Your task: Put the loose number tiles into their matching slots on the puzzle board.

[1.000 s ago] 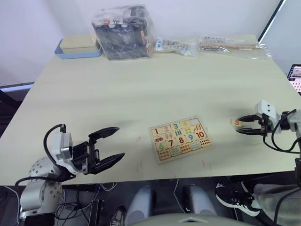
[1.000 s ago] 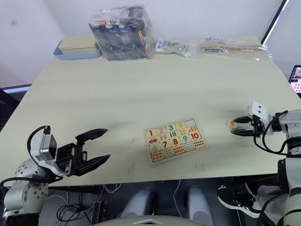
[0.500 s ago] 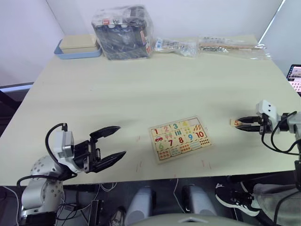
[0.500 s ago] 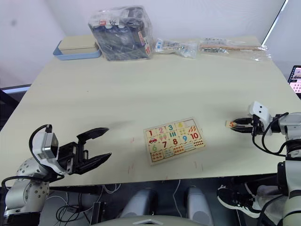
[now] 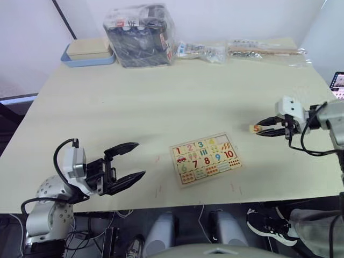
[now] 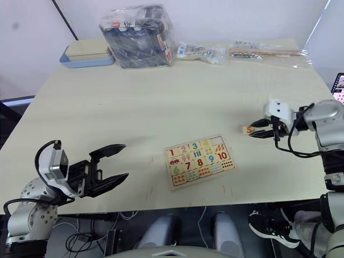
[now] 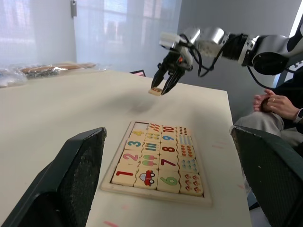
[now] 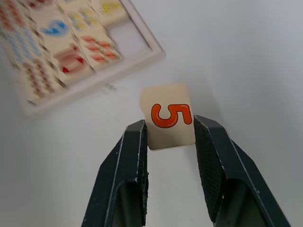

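Small square light-wood tile printed with an orange-red 5 (image 8: 169, 117): pinched by its side edges between the two black fingers (image 8: 130, 156) of the right gripper (image 5: 263, 130), lifted clear of the pale wooden table (image 5: 161, 97), to the right of the board and slightly farther back (shadow on the tabletop beneath it in the left wrist view).

Flat rectangular light-wood puzzle board with raised rim and rows of coloured numbers (image 5: 206, 158): flat on the table near the front edge, slightly rotated, between the two arms. Top row reading 1, 2, 3, 4, then one bare pale square recess (image 8: 127, 36) at a corner of the board, seen in the right wrist view.

Left gripper (image 5: 124, 165): fingers spread wide, nothing between them, low over the front left of the table, well apart from the board.

Far edge of table: blue tray with tan box (image 5: 88, 52), dark bundle wrapped in clear plastic (image 5: 141, 35), clear bags of small parts (image 5: 201, 51).

Person's clasped hands (image 7: 272, 102) beyond the table, in the left wrist view.
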